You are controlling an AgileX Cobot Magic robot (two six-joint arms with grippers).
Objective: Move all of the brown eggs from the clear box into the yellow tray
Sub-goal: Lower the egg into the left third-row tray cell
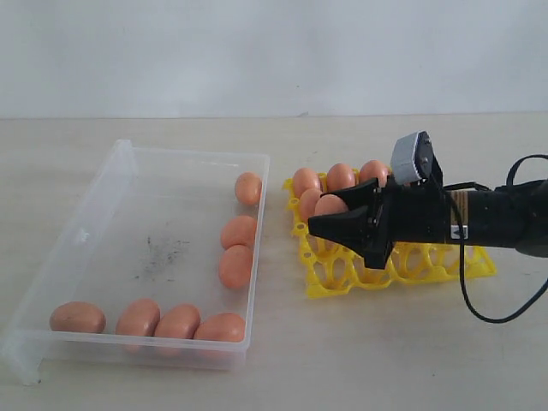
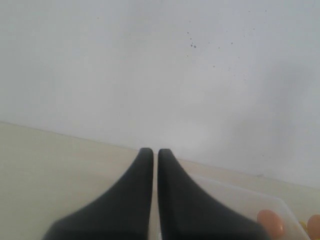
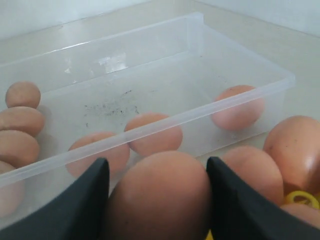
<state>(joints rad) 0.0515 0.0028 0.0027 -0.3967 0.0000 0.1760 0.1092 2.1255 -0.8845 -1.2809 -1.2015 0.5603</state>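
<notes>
1. Nearest the camera, the clear box (image 1: 163, 214) sits on the counter (image 1: 282, 368). Seven brown eggs (image 1: 177, 322) lie along its front and right walls.
2. Yellow tray (image 1: 342, 284): just beside the box, on its right. At least four eggs occupy the far cups; the front cups are vacant.
3. Right gripper (image 1: 330, 214): pinching the held egg (image 3: 160, 200) between both fingers, above the tray's second row.
4. Placement, as judged: centre the held egg over a vacant cup, descend vertically clear of neighbouring eggs, and release only once it is seated.
5. Pose: the right arm reaches in level from the right, fingers pointing toward the box. Left gripper (image 2: 155, 155): pressed together, nothing between, facing the wall.
</notes>
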